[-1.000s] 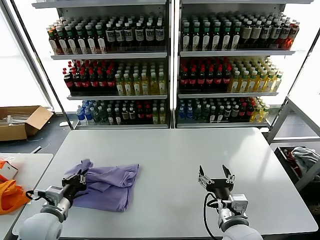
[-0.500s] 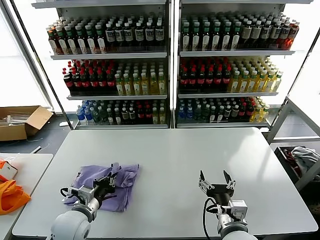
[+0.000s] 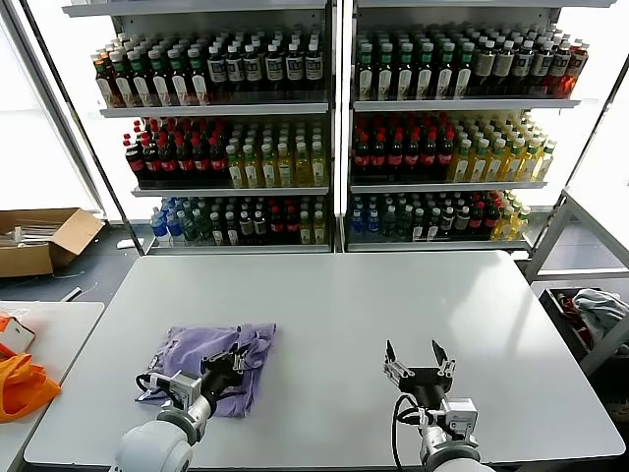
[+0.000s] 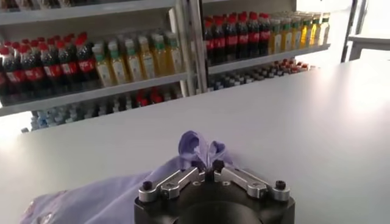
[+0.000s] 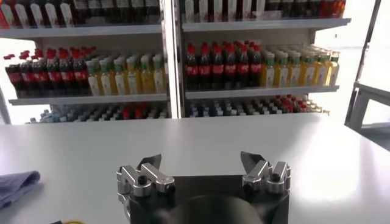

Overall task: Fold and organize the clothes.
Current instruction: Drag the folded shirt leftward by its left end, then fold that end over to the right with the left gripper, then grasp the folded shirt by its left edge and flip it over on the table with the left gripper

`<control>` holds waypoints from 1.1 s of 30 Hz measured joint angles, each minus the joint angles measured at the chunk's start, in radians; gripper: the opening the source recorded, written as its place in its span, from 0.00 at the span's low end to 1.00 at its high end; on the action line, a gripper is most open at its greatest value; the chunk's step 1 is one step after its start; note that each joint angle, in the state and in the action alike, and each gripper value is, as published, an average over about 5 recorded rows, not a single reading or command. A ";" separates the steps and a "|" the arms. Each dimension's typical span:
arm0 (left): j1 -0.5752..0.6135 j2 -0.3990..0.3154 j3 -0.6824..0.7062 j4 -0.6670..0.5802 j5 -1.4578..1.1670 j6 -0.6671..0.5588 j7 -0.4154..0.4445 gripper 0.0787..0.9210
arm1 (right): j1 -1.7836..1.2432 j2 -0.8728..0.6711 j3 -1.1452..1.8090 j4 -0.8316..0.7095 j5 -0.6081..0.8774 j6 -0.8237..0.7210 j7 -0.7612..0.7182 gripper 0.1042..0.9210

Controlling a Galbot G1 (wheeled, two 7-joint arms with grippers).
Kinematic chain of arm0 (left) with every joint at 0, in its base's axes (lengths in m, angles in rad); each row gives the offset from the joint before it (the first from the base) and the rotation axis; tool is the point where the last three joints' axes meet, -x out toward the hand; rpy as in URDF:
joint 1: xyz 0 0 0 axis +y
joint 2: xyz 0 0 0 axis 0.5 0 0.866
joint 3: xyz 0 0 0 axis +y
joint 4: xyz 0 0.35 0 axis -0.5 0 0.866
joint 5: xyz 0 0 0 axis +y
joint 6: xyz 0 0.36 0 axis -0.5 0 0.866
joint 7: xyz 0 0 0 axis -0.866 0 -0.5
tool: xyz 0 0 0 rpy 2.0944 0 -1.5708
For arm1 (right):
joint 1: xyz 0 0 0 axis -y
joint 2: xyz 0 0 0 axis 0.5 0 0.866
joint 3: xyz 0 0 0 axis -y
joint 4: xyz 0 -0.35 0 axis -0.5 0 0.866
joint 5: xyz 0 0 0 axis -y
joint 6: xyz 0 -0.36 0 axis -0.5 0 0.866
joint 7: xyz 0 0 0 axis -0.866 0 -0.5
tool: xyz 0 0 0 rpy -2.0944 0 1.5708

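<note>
On the white table (image 3: pixel 393 315), a lavender T-shirt (image 3: pixel 201 352) lies bunched at the robot's left.
At far left an orange bag (image 3: pixel 20 385) sits on a side table, a cardboard box (image 3: pixel 44 236) behind it. Left gripper (image 3: pixel 234 362) is over the shirt's right edge, its fingers nearly together and pinching a raised fold of the cloth, seen also in the left wrist view (image 4: pixel 207 164). Right gripper (image 3: pixel 420 360) hovers well apart over bare table, fingers spread wide and holding nothing. Bottle shelves (image 3: pixel 334 128) stand behind.
</note>
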 measured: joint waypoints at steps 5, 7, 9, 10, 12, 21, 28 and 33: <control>0.019 -0.020 0.017 0.011 0.004 -0.014 0.013 0.29 | 0.000 -0.001 -0.005 -0.006 0.000 0.007 -0.002 0.88; 0.026 -0.026 0.022 0.014 0.004 -0.020 0.017 0.37 | 0.001 -0.001 -0.008 -0.010 0.000 0.010 -0.002 0.88; 0.033 -0.032 0.025 0.015 0.002 -0.024 0.021 0.44 | 0.001 -0.001 -0.011 -0.013 0.000 0.013 -0.002 0.88; 0.036 -0.034 0.025 0.015 -0.002 -0.025 0.023 0.47 | 0.002 -0.002 -0.011 -0.014 0.001 0.014 -0.003 0.88; 0.043 -0.040 0.025 0.009 -0.018 -0.027 0.026 0.54 | 0.003 -0.005 -0.010 -0.016 0.002 0.016 -0.003 0.88; 0.037 -0.059 -0.019 -0.095 -0.285 -0.060 0.008 0.83 | 0.027 -0.017 -0.014 -0.038 0.017 0.014 -0.008 0.88; 0.022 -0.028 -0.128 -0.142 -0.428 -0.092 -0.033 0.88 | 0.062 -0.031 -0.033 -0.055 0.030 0.009 -0.011 0.88; 0.031 0.004 -0.215 -0.094 -0.408 -0.092 -0.050 0.88 | 0.078 -0.038 -0.041 -0.067 0.036 0.007 -0.012 0.88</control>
